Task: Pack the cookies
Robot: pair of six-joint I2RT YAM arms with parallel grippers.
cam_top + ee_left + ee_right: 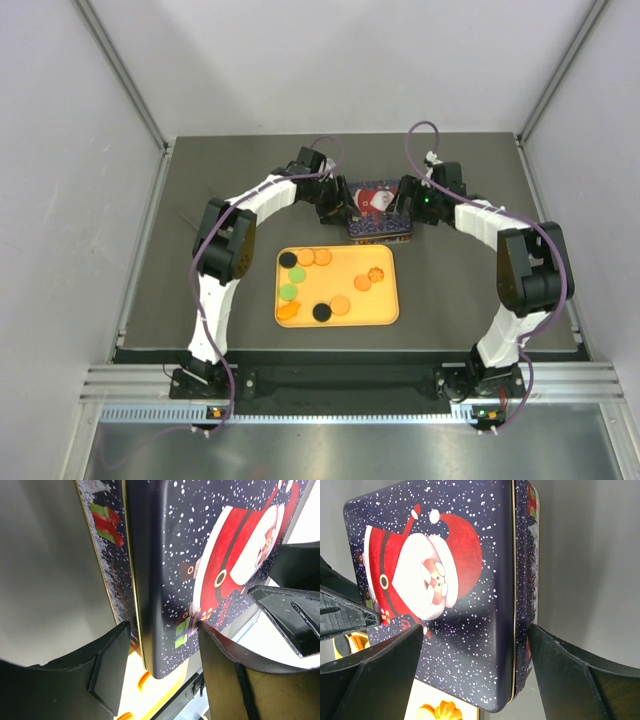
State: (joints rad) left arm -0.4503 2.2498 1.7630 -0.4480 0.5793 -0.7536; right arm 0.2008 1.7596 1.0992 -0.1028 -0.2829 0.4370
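Note:
Several cookies lie loose on a yellow tray [390, 300]: orange ones [340, 305], green ones [288, 291] and black ones [321, 312]. Just behind the tray stands a dark blue Santa tin [378, 212] with its lid on. My left gripper [338, 207] is at the tin's left end and my right gripper [407, 207] at its right end. In the left wrist view the gripper [162, 630] straddles a corner of the tin [165, 580], open, with a gap at one finger [107, 667]. In the right wrist view the gripper [475, 630] brackets the tin [465, 645], open. An orange flower-shaped cookie [445, 711] shows below.
The dark table mat [200, 300] ends at white walls on three sides, with metal frame posts [130, 90] at the back corners. Both arms arch inward over the mat's far half. The tray's rim [172, 680] lies close under the tin's near edge.

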